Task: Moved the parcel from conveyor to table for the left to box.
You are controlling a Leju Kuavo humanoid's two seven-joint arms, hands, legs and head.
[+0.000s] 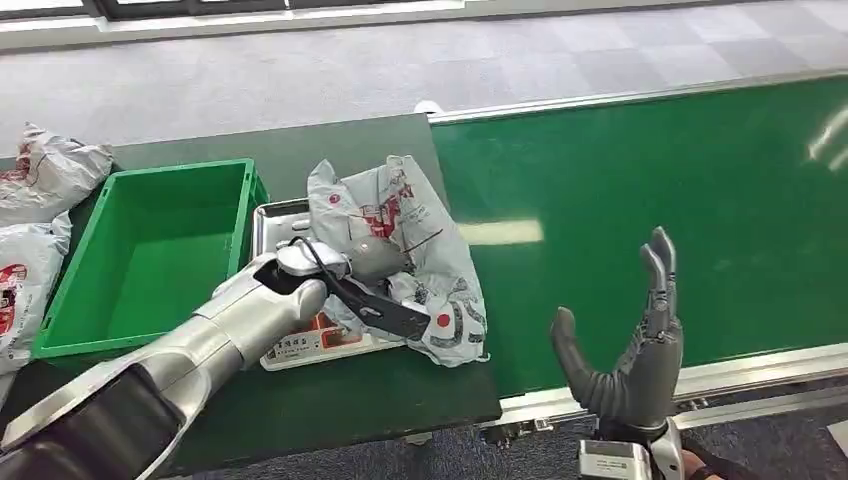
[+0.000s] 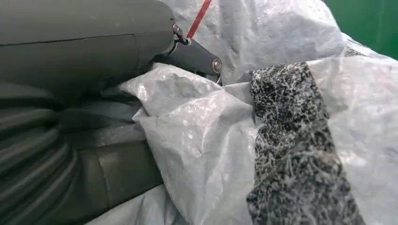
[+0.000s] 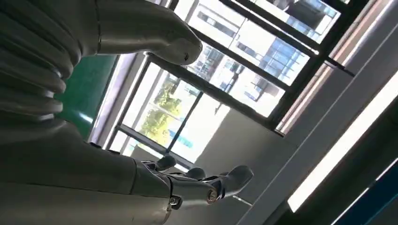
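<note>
From the head view, the grey plastic parcel (image 1: 405,250) with red printing lies crumpled on the dark green table (image 1: 300,400), draped over a metal tray (image 1: 272,215) that sits just beside the empty green crate (image 1: 150,250). The parcel's right edge reaches the seam where the table meets the green conveyor belt (image 1: 650,200). The left hand (image 1: 365,275) rests on top of the parcel, its dark fingers (image 1: 395,312) lying across the crumpled plastic; from this angle it is hard to tell whether they actually pinch the film or only press on it.

The left wrist view supplies the close detail: a fold of the parcel (image 2: 263,140) bunches up right against the left hand (image 2: 94,93), tucked beneath the fingers and their hinge, with a mottled black band of print running across the bag. Plastic is pressed between thumb and fingers, so the hand appears to have hold of the parcel, though the fingertips themselves are hidden.

The right hand (image 1: 630,350) stands upright over the near edge of the conveyor, palm turned inward, fingers spread and holding nothing. The right wrist view looks upward past the right hand (image 3: 141,117) to windows (image 3: 225,84) and a ceiling light strip (image 3: 347,154), and confirms its fingers (image 3: 220,180) are extended with nothing between them and the thumb.

At the table's left end, two more printed bags (image 1: 35,220) lie beside the crate.
</note>
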